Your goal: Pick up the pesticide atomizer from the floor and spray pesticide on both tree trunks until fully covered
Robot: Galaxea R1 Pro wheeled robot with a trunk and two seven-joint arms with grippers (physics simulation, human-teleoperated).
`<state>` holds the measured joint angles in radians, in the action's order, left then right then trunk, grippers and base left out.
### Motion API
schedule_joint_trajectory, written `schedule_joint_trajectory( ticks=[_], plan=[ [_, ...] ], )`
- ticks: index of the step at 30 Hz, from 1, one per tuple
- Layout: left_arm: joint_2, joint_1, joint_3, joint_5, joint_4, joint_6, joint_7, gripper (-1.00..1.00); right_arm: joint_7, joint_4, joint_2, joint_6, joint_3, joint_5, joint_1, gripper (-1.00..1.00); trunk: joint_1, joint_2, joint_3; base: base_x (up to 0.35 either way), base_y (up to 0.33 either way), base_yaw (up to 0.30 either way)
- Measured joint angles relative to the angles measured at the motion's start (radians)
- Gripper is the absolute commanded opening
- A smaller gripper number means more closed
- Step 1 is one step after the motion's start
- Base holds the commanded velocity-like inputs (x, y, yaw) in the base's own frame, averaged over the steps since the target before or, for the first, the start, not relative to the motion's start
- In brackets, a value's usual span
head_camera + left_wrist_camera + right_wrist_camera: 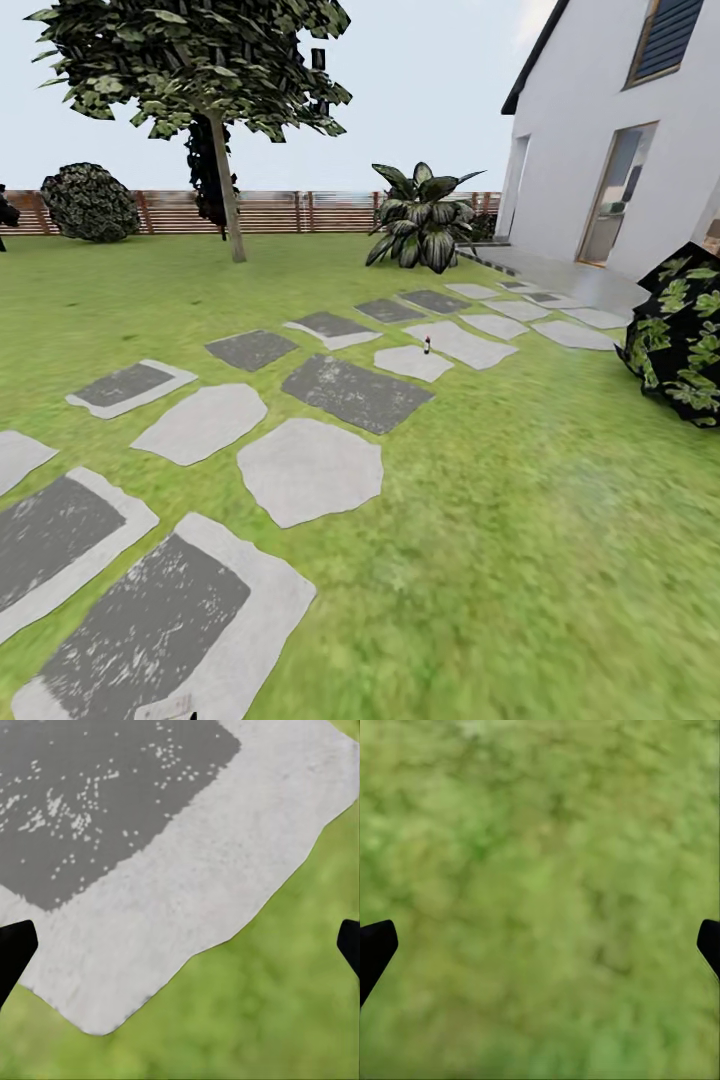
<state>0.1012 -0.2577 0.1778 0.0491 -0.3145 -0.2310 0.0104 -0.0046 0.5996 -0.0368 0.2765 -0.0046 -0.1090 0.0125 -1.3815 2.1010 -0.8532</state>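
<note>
Both grippers wide open — holding nothing.
Your left gripper hangs over a stepping stone's edge, your right gripper over grass.

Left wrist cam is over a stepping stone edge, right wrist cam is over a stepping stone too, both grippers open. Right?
Not quite. In the right wrist view, the right gripper hangs over plain grass, no stone. The left gripper is over a stepping stone edge, and both are open.

Mottled green grass, pale and dark-grey speckled stepping stones, brown slatted fence, white house.
</note>
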Motion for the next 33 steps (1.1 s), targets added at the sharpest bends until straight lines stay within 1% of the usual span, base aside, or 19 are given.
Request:
schedule_joint_trajectory(
  ticks=[33],
  plan=[
    [0.0, 0.0, 0.0, 0.001, 0.0, -0.001, -0.001, 1.0, 0.0, -0.001, 0.0, 0.0, 0.0, 0.0, 0.0, 1.0, 0.0, 0.0, 0.0, 0.338, 0.0, 0.0]
  ],
)
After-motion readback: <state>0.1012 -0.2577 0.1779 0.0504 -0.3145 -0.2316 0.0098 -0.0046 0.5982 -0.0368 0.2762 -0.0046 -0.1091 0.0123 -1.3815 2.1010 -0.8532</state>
